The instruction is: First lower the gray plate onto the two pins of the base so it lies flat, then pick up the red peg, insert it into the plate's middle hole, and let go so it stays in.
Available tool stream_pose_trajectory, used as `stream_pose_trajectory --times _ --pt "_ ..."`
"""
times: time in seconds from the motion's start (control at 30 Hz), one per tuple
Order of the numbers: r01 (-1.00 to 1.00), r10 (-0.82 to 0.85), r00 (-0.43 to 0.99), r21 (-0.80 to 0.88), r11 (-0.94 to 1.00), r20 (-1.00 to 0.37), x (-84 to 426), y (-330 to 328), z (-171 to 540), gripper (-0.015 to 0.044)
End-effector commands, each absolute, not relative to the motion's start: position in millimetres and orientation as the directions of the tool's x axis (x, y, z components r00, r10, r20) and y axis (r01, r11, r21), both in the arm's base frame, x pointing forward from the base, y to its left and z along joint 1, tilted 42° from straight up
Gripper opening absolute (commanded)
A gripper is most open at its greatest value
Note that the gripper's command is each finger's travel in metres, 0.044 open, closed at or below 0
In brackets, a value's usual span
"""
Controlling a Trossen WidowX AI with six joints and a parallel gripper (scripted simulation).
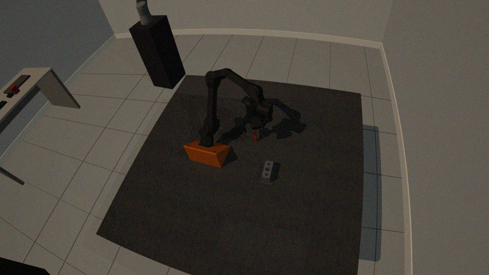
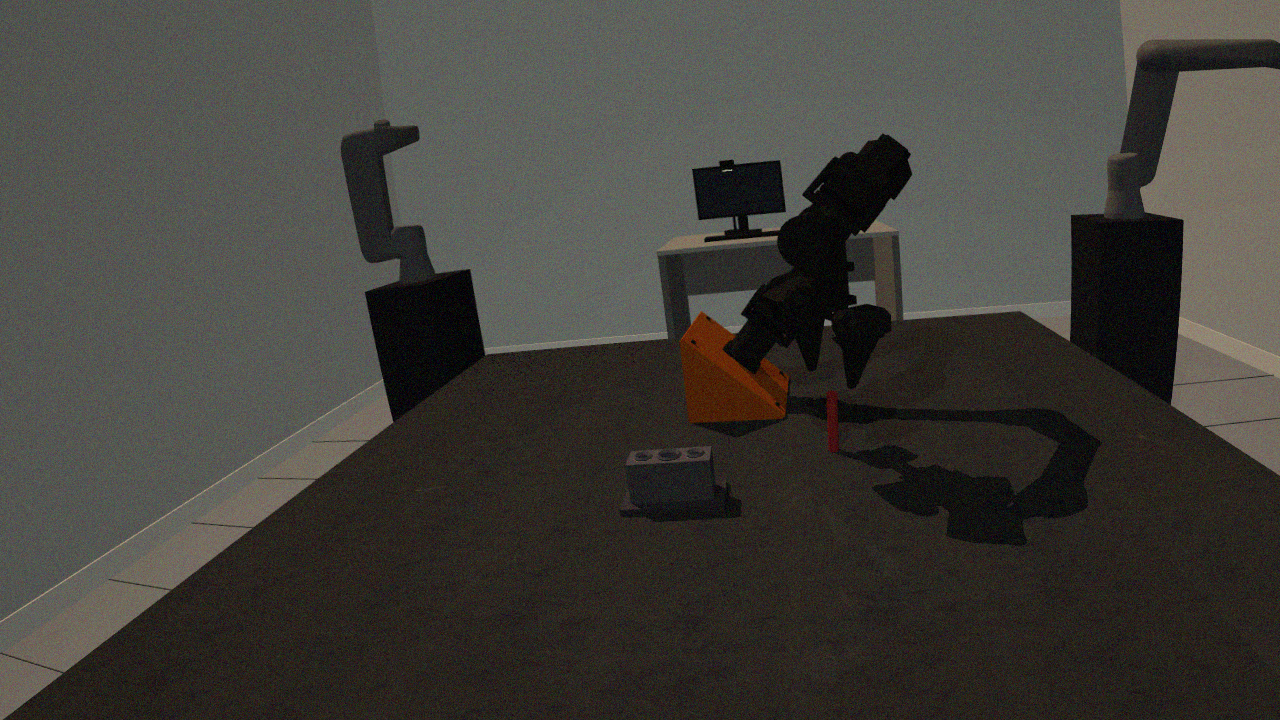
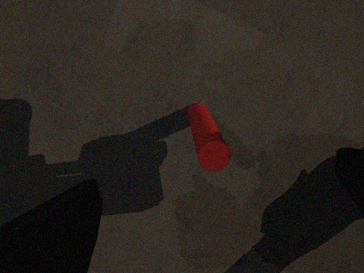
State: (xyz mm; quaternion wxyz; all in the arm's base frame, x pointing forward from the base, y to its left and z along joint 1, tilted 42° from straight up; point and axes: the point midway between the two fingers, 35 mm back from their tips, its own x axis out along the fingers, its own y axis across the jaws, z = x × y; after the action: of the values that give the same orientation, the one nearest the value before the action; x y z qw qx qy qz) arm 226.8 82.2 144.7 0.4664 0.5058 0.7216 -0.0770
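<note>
Red peg (image 1: 255, 136) (image 2: 833, 421) (image 3: 208, 136) standing upright on the dark mat (image 1: 222, 222) (image 2: 626, 626) (image 3: 133, 57), and look at the gripper (image 1: 258, 123) (image 2: 832, 377) (image 3: 221, 176) hanging right over it! The fingers are spread wide, with nothing held between them, and in the exterior view their tips sit above the peg's top, one to either side of it, right of the frame's center. Over to the wrist view: the peg shows just right of the middle, its round top nearer the camera and its foot leaning toward the upper part of the frame, with one dark finger filling the lower left and the other poking in at the right edge. From the top view, the peg peeks out just below the gripper, around the middle of the frame. And there's the gray plate (image 1: 263, 176) (image 2: 671, 481), well apart from the gripper, lower and to the right of the peg in the top view, left of it in the exterior one! Its three holes face up in a row, all three without the peg. The orange mount (image 1: 205, 155) (image 2: 729, 385) carries the arm, left of the peg in both those views. How the plate sits on its pins, I cannot tell.
</note>
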Motion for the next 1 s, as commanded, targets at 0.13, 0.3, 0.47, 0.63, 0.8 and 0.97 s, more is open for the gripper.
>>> stream_pose_trajectory --times 0.13,0.3,0.47,0.63,0.8,0.97 --pt "0.803 0.659 -0.049 0.363 0.472 -0.75 226.4 90.1 135.9 0.044" --pt "0.802 0.659 -0.049 0.364 0.473 -0.75 226.4 95.4 129.7 0.044" --pt "0.8 0.659 -0.048 0.366 0.475 -0.751 226.1 100.6 123.7 0.044" --pt "0.8 0.659 -0.048 0.366 0.475 -0.75 225.7 105.9 117.7 0.044" --pt "0.801 0.66 -0.048 0.366 0.474 -0.75 225.0 111.4 111.7 0.044" --pt "0.802 0.661 -0.048 0.365 0.472 -0.749 224.0 116.9 105.9 0.044"
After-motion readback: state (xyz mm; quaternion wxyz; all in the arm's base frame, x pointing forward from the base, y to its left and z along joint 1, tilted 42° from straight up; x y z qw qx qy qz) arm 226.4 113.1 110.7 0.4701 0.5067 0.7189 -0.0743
